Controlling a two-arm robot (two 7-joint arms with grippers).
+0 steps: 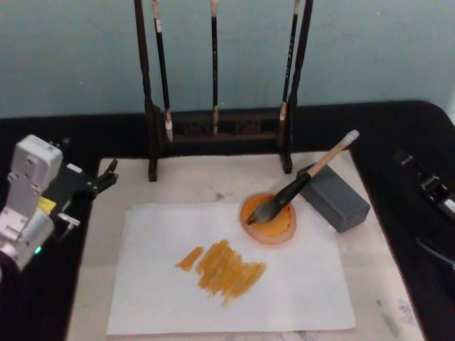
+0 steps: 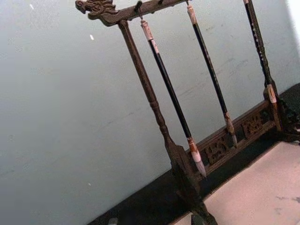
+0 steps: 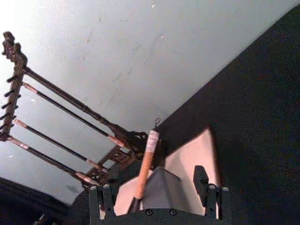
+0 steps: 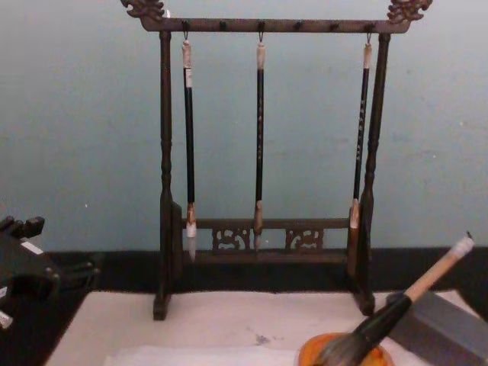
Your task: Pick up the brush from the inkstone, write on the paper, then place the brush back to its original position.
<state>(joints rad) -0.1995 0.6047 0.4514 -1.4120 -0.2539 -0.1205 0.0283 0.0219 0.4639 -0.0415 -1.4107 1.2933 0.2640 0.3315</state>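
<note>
Lying nearest, the paper (image 1: 298, 284) carries orange strokes. Beyond it, the brush (image 1: 306, 181) rests with bristles in the inkstone (image 1: 281, 229) and handle on a block (image 1: 340, 200). The right gripper (image 3: 154, 187) gapes empty. The left gripper (image 1: 106, 174) sits at the mat's left edge; it is open and empty. A rack (image 1: 213, 131) stands behind.

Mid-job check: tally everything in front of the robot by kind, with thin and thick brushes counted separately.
Thin hanging brushes: 3
Thick brush: 1
Inkstone: 1
Paper: 1
Grey block: 1
Brush rack: 1
Total: 8
</note>
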